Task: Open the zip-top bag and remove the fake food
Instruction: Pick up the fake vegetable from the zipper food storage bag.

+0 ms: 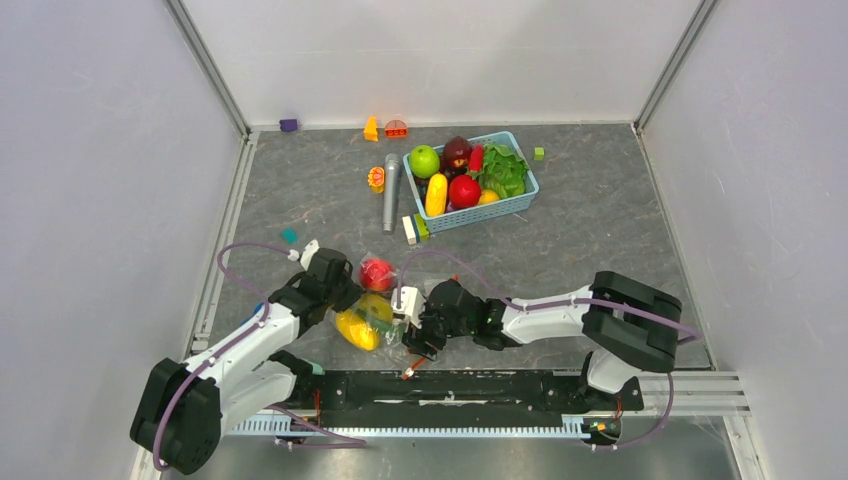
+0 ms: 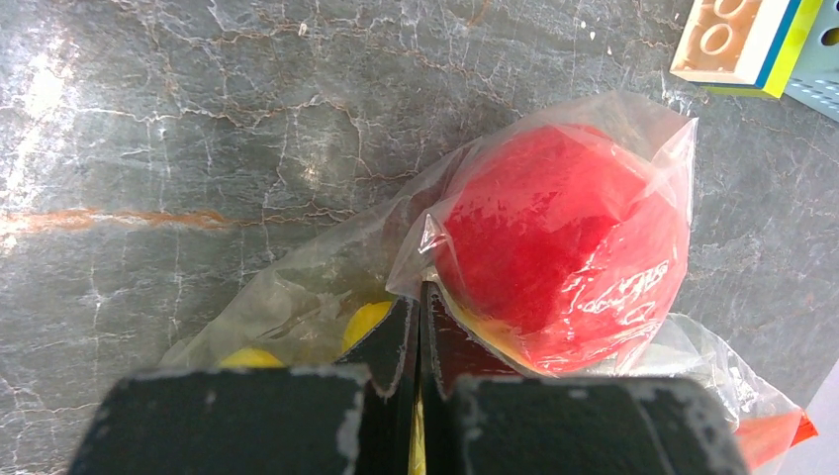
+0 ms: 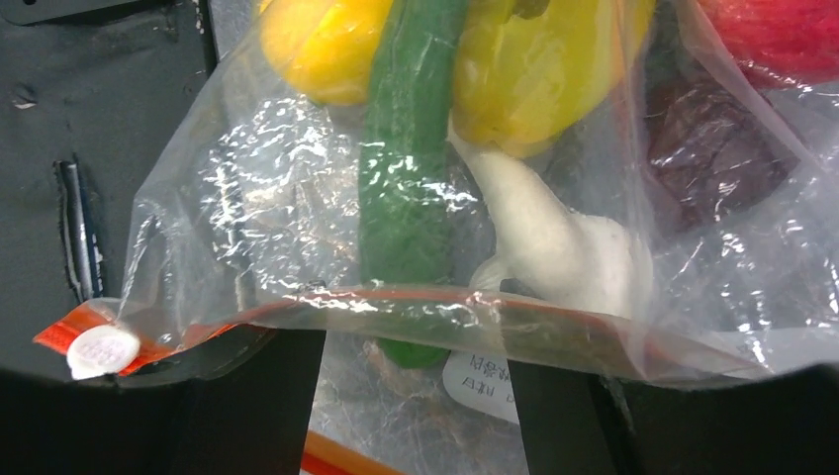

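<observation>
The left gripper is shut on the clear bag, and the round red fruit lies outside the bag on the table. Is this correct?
Not quite. The red fruit is inside the bag, wrapped in its plastic, as the left wrist view shows. The left gripper is indeed shut on the bag.

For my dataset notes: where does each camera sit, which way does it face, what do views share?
Top external: above and behind the arms, facing down at the table; both arms show, left gripper and right gripper at the zip-top bag.
Left wrist: on the left wrist, facing down past shut fingers at the red fruit.
Right wrist: on the right wrist, facing the zip strip; its fingers show apart.
Shared: all show the bag.
</observation>
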